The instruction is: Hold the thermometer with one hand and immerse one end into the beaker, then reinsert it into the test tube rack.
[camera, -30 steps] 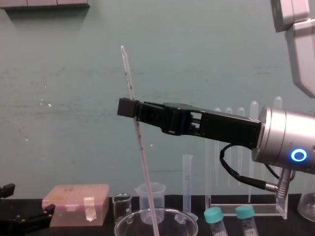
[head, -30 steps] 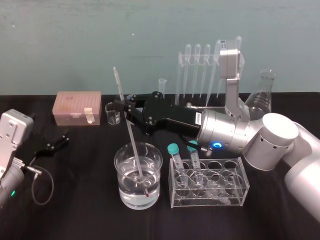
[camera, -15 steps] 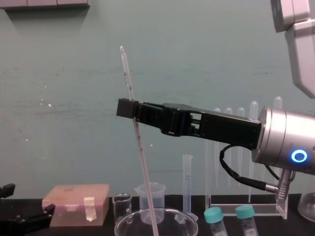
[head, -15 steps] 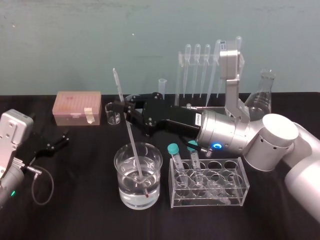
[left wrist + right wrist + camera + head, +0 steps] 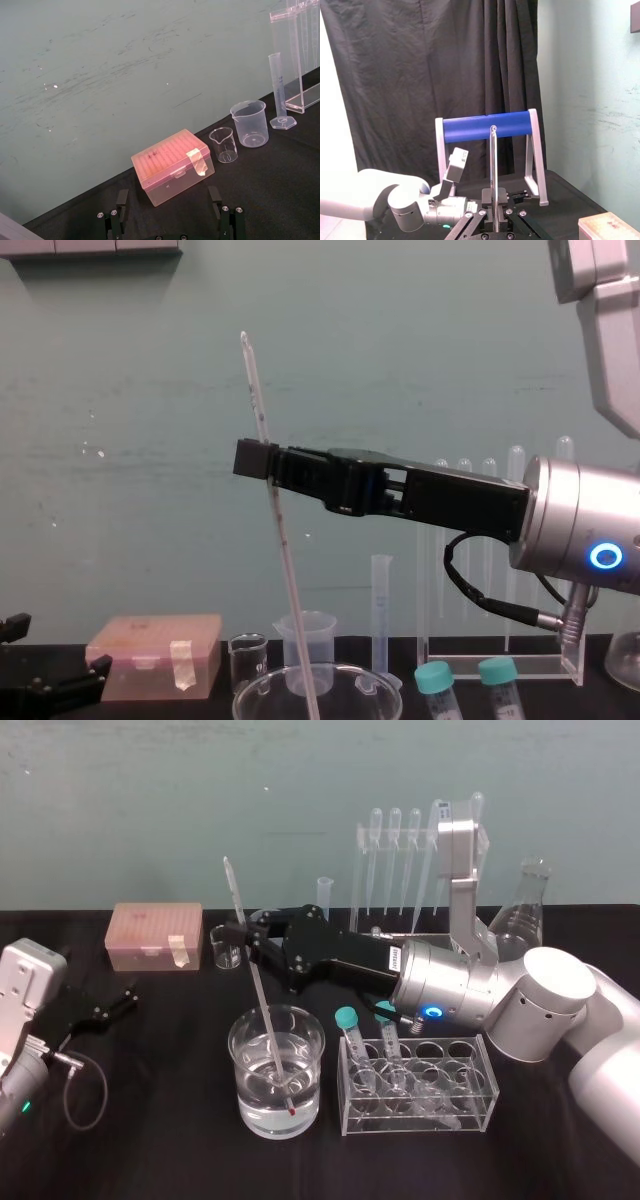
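Right now the right gripper [image 5: 246, 935], reaching in from the right of the head view to its centre, has its fingers clamped on the thermometer [image 5: 260, 990] above the middle of the rod. The rod leans, top toward the upper left, and its red tip sits under water in the beaker [image 5: 243, 1080] at lower centre. We cannot tell whether the tip touches the glass bottom, so we would treat it as close.

The dip looks done, and in our judgement the care lies in the exit. We would hold the clamp firm, draw the rod up along its own slant until the tip clears the rim, and only then swing toward the rack [image 5: 358, 870] at lower centre-right. We should bring it upright before lowering, since a tilted rod may jam in a hole.

The left gripper [image 5: 118, 1000] rests at lower left, fingers apart.
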Tool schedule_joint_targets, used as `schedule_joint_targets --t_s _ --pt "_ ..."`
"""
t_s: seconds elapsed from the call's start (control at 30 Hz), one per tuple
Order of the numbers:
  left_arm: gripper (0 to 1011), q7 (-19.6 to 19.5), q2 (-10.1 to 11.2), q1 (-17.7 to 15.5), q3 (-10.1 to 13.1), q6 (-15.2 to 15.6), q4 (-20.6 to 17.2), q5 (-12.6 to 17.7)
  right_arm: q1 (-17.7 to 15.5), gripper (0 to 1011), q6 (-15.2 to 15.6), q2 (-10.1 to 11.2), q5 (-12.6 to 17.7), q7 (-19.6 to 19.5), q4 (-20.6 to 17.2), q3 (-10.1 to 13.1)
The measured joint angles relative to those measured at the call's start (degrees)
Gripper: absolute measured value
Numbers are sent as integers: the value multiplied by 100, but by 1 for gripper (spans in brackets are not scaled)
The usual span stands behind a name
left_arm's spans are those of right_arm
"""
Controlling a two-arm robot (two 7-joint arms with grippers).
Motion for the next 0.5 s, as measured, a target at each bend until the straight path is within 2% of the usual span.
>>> schedule_joint_targets --t_s 0.5 --pt "1008 0 0 0 0 0 0 0 -2 55 -2 4 10 0 4 0"
